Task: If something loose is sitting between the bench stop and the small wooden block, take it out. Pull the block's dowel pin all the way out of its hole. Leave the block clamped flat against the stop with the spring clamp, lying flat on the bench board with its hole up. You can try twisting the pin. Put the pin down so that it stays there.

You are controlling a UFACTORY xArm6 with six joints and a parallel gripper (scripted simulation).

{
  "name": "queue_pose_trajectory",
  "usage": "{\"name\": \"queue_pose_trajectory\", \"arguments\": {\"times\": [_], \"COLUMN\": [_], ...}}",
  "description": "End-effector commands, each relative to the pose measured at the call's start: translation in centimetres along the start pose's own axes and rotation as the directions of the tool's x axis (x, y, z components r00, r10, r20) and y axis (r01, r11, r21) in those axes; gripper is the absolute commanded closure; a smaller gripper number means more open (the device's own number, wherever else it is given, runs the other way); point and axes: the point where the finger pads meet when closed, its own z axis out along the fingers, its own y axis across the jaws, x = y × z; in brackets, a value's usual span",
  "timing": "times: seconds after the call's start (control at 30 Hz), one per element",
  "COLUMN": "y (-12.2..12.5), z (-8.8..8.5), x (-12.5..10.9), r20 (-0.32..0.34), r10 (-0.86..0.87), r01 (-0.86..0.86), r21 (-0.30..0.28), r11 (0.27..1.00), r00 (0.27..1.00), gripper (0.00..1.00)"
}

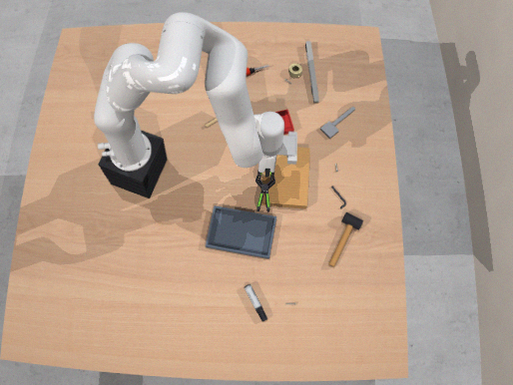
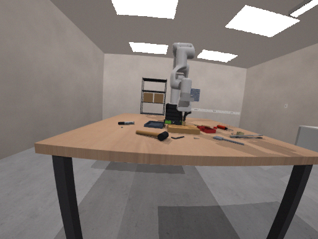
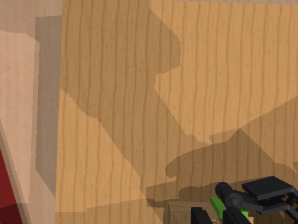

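My gripper [image 1: 266, 173] points down at the left edge of the bench board [image 1: 291, 177]. It is shut on a thin tan piece that looks like the dowel pin of the small wooden block. The fingers hide most of the block; one corner of it shows at the bottom of the wrist view [image 3: 176, 212]. The spring clamp [image 1: 263, 194], black with green handles, lies right below the gripper with its handles toward the grey tray. It also shows in the wrist view [image 3: 250, 197]. I cannot make out the bench stop.
A grey tray [image 1: 242, 231] sits just in front of the board and a red tray [image 1: 285, 120] behind it. A small tan peg [image 1: 211, 122] lies left of the arm. A hammer [image 1: 345, 237], hex key [image 1: 338, 196], chisel [image 1: 336, 123], marker [image 1: 256, 302] and steel bar [image 1: 311, 71] lie around.
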Motion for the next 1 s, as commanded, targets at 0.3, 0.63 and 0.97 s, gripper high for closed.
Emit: {"name": "queue_pose_trajectory", "arguments": {"times": [0.3, 0.63, 0.97], "y": [-0.01, -0.01, -0.01], "z": [-0.10, -0.10, -0.10], "x": [0.15, 0.15, 0.15], "r20": [-0.004, -0.004, -0.004], "r10": [-0.019, -0.037, -0.055], "r01": [0.019, 0.037, 0.055], "r21": [0.000, 0.000, 0.000], "r11": [1.000, 0.999, 0.998], "r00": [1.000, 0.999, 0.998], "gripper": [1.00, 1.00, 1.00]}}
